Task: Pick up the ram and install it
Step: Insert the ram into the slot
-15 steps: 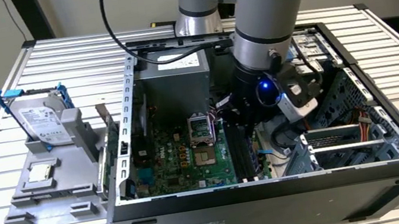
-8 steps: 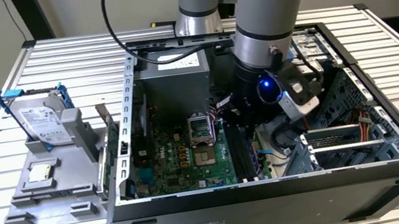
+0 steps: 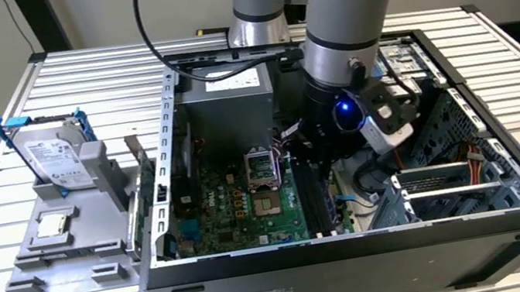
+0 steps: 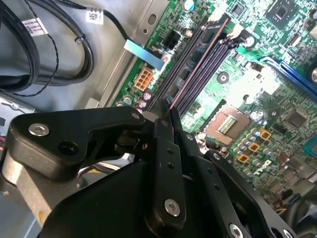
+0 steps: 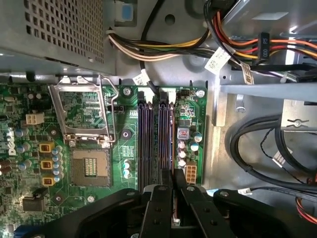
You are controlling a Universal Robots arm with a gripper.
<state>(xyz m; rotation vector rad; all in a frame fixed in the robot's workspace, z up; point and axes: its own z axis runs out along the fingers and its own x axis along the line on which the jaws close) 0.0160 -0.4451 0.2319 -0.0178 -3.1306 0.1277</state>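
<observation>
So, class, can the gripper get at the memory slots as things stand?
Probably yes: the gripper, shut on the ram, hangs right above the slots, with the cables off to one side.

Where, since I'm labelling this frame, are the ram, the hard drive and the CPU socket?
the ram (image 4: pixel 198 65), second wrist view: on its thin long edge.
the hard drive (image 3: pixel 58 154), exterior view: on its silver face.
the CPU socket (image 5: pixel 90 168), first wrist view: on its pin field.

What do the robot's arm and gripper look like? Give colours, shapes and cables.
The arm is a thick grey tube with light blue joint caps; a black cable runs beside it. A blue light glows at its wrist. The gripper is matte black, with flat linkage bars, silver screws and narrow fingers.
</observation>
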